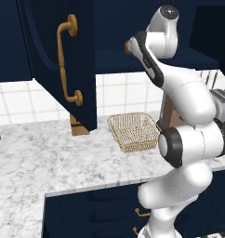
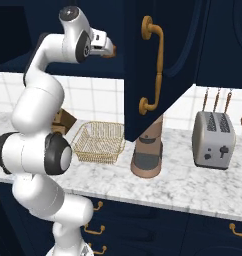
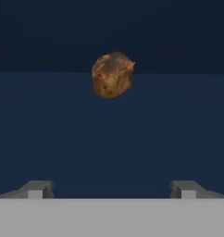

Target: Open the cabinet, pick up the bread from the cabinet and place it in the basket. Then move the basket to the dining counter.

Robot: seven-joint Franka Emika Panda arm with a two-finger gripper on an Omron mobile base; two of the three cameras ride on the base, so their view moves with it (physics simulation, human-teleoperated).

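Brown bread (image 3: 112,74) sits on the navy cabinet (image 3: 109,139) shelf ahead of your gripper (image 3: 111,190). You see its fingers (image 3: 37,189) spread wide apart, holding nothing.

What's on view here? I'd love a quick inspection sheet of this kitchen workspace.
Surface: marble counter, white with grey veins.
Job's things: cabinet doors open; bread on the shelf inside; basket empty on the counter.
Clutter: toaster, brown grinder-like appliance, knife block.
Grippers: gripper open, facing the bread, apart from it.
Cables: nothing seen.
Surroundings: white tiled wall, navy drawers.
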